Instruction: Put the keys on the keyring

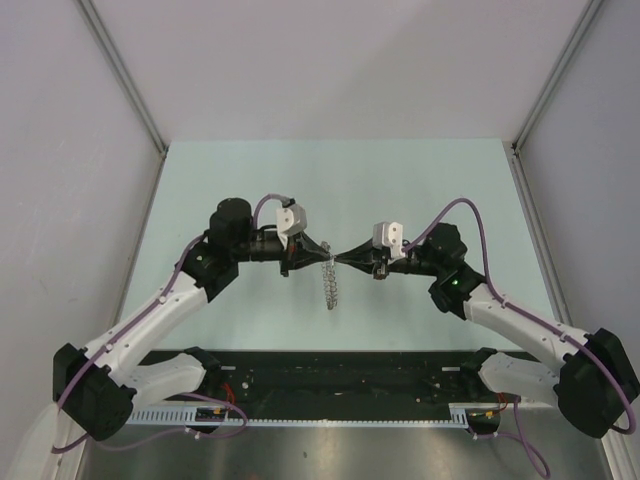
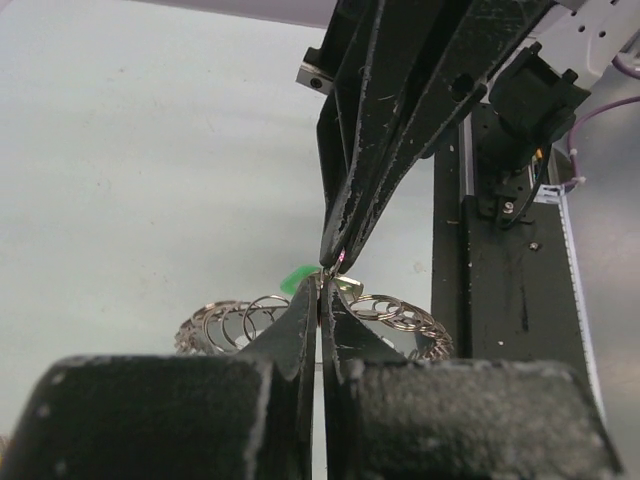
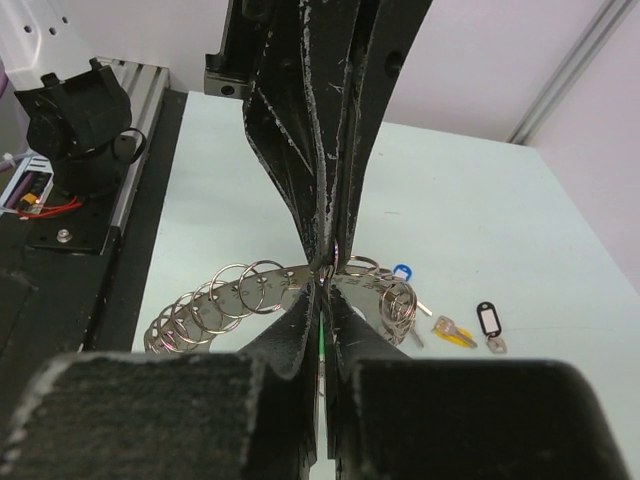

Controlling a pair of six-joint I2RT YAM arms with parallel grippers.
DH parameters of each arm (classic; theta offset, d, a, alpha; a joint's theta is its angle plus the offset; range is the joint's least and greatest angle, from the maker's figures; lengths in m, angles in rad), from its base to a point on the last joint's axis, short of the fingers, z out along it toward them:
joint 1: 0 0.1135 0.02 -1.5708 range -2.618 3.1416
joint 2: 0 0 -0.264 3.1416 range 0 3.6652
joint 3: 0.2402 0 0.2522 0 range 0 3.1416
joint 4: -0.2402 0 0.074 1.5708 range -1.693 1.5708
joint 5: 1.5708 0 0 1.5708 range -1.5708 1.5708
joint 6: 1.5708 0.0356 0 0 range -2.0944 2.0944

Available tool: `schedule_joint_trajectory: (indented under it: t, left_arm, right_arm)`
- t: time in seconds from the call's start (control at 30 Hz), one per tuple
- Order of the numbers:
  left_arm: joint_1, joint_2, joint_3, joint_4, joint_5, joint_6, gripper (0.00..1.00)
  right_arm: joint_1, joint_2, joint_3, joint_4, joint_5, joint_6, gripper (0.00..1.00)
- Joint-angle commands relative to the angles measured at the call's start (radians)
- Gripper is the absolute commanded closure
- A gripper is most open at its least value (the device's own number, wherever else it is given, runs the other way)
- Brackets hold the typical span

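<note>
Just below left gripper (image 2: pixel 320 300) and right gripper (image 2: pixel 337 255), clenched tip-to-tip, keyring (image 2: pixel 225 322) sags. Green key (image 2: pixel 297 279) at pinch, likely threading; who holds what, hidden. Other keys (image 3: pixel 455 332) under left arm.

table: pale green top (image 1: pixel 250 190), the landmark for everything below
back wall: plain white panel (image 1: pixel 340 60), standing along the table's far edge
side walls: white panels, one on the table's left (image 1: pixel 60 200), one on its right (image 1: pixel 600 220)
corner posts: grey metal struts (image 1: pixel 122 75) rising from the table's two far corners
base strip: black plate (image 1: pixel 340 375) across the table's near edge
cable duct: white slotted channel (image 1: pixel 330 417), just nearer than the black plate
front sheet: brushed grey metal (image 1: pixel 340 455), nearest, below the duct
</note>
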Motion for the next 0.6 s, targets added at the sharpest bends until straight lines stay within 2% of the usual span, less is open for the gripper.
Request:
schedule_joint_trajectory:
  t: [0.0,0.23,0.33,0.4,0.57]
  left_arm:
    - [-0.003,0.005,0.077,-0.019,-0.061,-0.115,1.00]
    - [-0.003,0.014,0.115,-0.074,-0.138,-0.233,0.99]
    - [-0.003,-0.012,0.071,0.007,-0.147,-0.337,1.00]
    - [-0.003,-0.027,0.022,0.132,-0.150,-0.423,1.00]
    - [-0.006,-0.093,-0.078,0.338,-0.239,-0.538,1.00]
  right_arm:
    - [0.021,-0.035,0.040,-0.046,0.024,-0.045,1.00]
    - [0.036,-0.054,0.040,-0.069,0.049,-0.068,1.00]
    - [0.042,-0.052,0.039,-0.072,0.053,-0.073,1.00]
    - [0.047,-0.054,0.040,-0.073,0.055,-0.073,1.00]
    - [0.055,-0.054,0.040,-0.072,0.058,-0.066,1.00]
